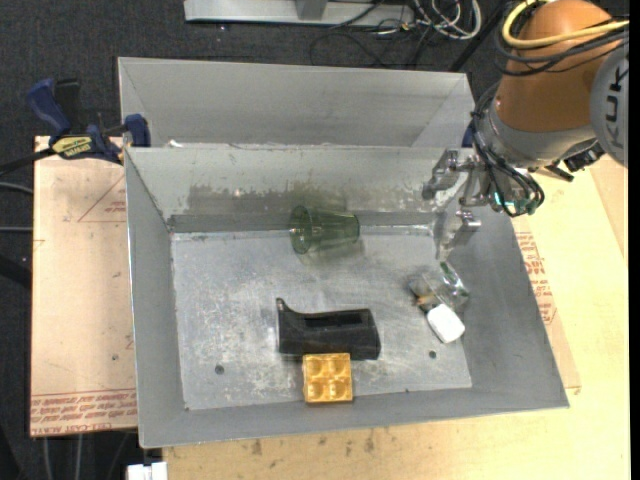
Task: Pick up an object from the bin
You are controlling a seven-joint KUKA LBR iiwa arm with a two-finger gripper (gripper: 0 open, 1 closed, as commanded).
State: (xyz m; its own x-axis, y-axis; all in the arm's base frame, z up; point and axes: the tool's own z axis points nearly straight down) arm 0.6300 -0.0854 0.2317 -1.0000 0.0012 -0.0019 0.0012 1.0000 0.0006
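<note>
Clear bottle (446, 324) with a white cap at its front end lies near the right wall of the bin (150, 268). Mid-floor sits a black holder (327, 331), with a yellow studded block (328, 378) just in front of it. A green glass (325, 231) lies on its side by the back wall. The gripper (449, 253) hangs just behind the bottle; I cannot tell whether it is open or closed.

Even, diffuse light from above falls on the grey metal bin (150, 268), whose base and rear wall return a pale, dull sheen without hard glare. Shadows are soft and short, lying close under the black moulded piece (328, 332) and the green cup (324, 231). A highlight sits atop the arm's orange cover (555, 48), and the surrounding carpet (60, 28) is dim.
</note>
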